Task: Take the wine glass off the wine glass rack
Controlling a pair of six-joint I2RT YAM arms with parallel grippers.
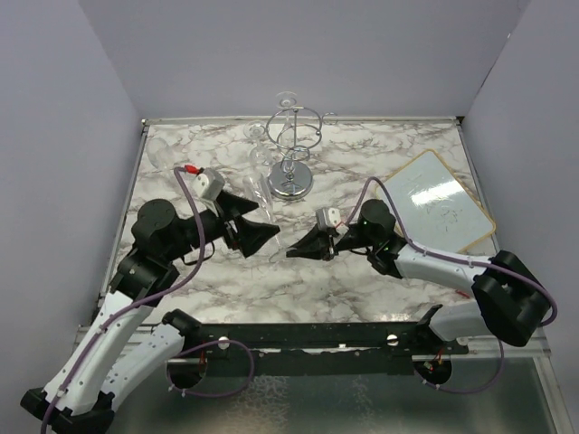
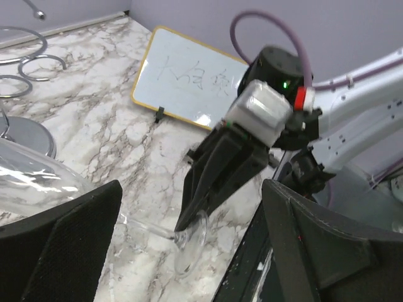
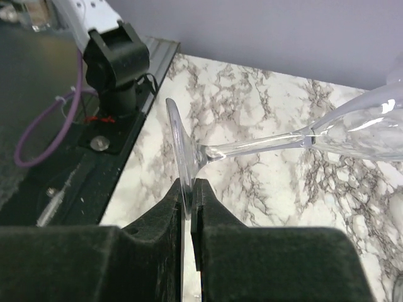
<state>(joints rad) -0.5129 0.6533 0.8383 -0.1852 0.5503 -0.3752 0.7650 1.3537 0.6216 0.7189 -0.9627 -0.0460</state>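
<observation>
A clear wine glass point(image 1: 264, 201) lies roughly level above the marble table, off the chrome wine glass rack point(image 1: 291, 145). My right gripper point(image 3: 191, 185) is shut on the rim of the glass's round foot; the stem point(image 3: 252, 146) runs back and slightly left toward the bowl. My left gripper point(image 2: 192, 189) is open, its wide black fingers point(image 2: 69, 245) on either side of the stem without touching it. In the left wrist view the bowl point(image 2: 31, 182) sits at the left and the right gripper point(image 2: 189, 217) pinches the foot point(image 2: 192, 242). The rack's rings point(image 2: 25, 63) show at the upper left.
A wood-framed whiteboard point(image 1: 439, 201) lies at the right of the table. Other clear glasses point(image 1: 256, 134) hang around the rack near the back wall. The rack's mirrored base point(image 1: 290, 183) stands just behind the two grippers. Grey walls close in the table on three sides.
</observation>
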